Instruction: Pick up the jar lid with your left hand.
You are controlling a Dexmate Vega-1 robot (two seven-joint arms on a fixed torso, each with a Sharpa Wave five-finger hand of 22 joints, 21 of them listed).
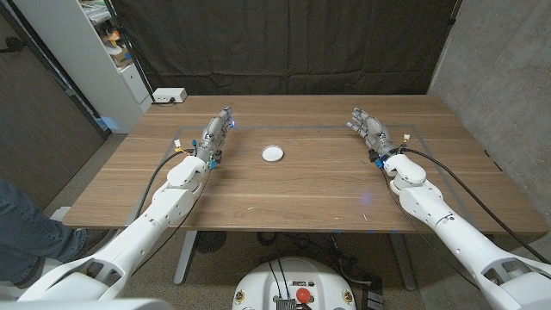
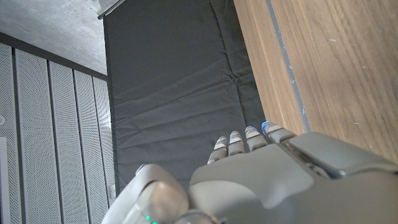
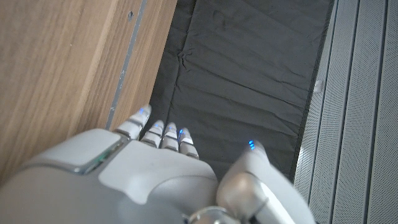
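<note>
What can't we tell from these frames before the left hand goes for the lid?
- Jar lid, head view: too small to tell whether it lies rim up or rim down.
- Left hand, left wrist view: its back hides the palm side.
- White box, head view: too small to identify.
- Person, head view: cut off by the picture's edge.

One jar lid point(image 1: 273, 153) is lying on one table point(image 1: 301, 194). Two robot hands are showing: left robot hand point(image 1: 218, 129), right robot hand point(image 1: 368, 127). One white box point(image 1: 170, 96) is sitting at the table's far corner. One person's leg point(image 1: 21, 226) is showing at the edge.
</note>
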